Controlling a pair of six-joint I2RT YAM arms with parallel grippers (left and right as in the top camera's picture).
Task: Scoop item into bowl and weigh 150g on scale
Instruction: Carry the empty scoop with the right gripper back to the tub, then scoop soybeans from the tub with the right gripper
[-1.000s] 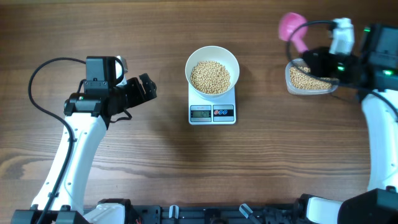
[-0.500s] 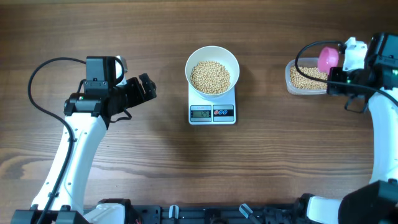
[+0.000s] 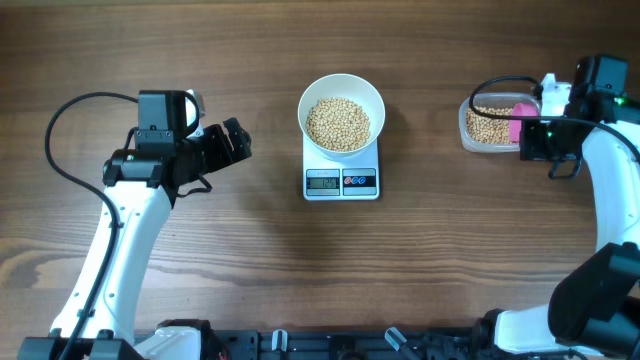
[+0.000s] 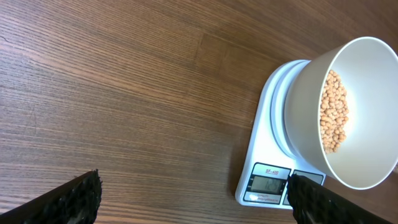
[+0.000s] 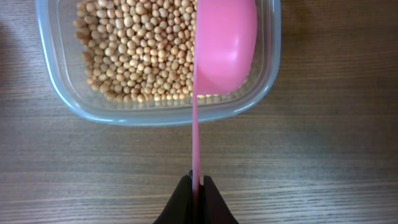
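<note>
Robot lab bench here, not a real kitchen: wood-grain worktop [image 3: 250,280] edge to edge, white left arm [image 3: 120,240] & right arm [image 3: 612,210] w/ black cables [image 3: 55,125], rising from a black rail [image 3: 330,345] at bottom edge. Kitchen props only: scale [image 3: 341,182], bowl [image 3: 305,100], plastic tub [image 3: 480,148], centre & upper right.
</note>
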